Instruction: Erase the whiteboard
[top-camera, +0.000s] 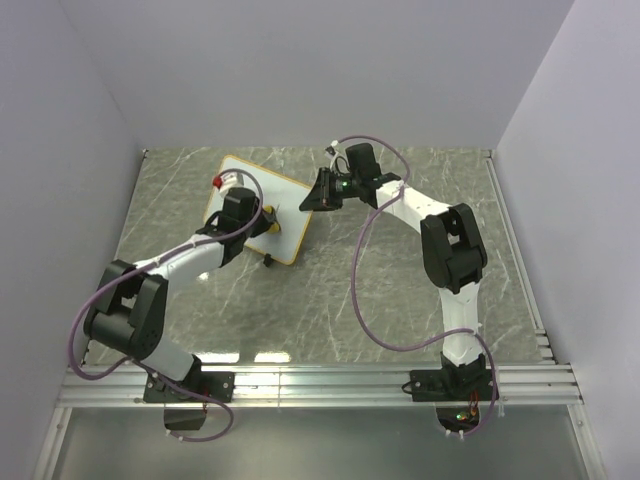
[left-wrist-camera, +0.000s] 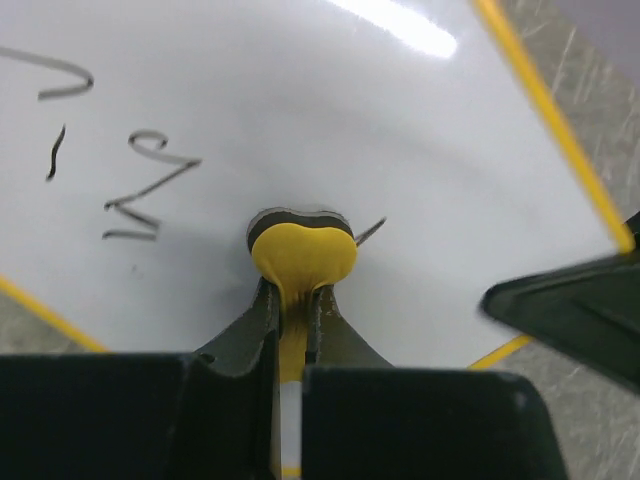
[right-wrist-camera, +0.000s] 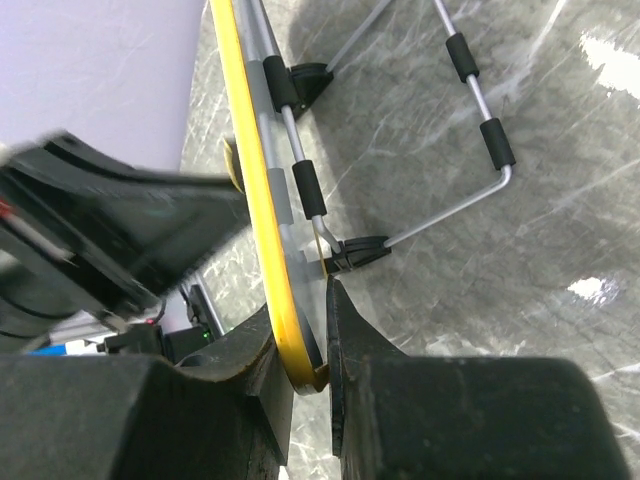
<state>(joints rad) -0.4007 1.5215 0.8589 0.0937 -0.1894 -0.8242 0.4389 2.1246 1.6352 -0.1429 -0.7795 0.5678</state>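
Grey marble desk (top-camera: 400, 290): our right hand (right-wrist-camera: 308, 350) pinches the yellow-rimmed white rectangular whiteboard (left-wrist-camera: 420, 150) mid-desk, left hand (left-wrist-camera: 295, 300) clamps a small yellow eraser (left-wrist-camera: 303, 255) against it, dark scribbles (left-wrist-camera: 140, 190) just left in that wrist view.

The whiteboard (left-wrist-camera: 300, 110) is glossy and smooth, its wire stand (right-wrist-camera: 497, 185) metal, the table (top-camera: 400, 285) polished, stone-patterned.

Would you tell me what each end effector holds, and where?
Left end effector: yellow eraser, by its stem; right end effector: whiteboard, by its yellow rim.
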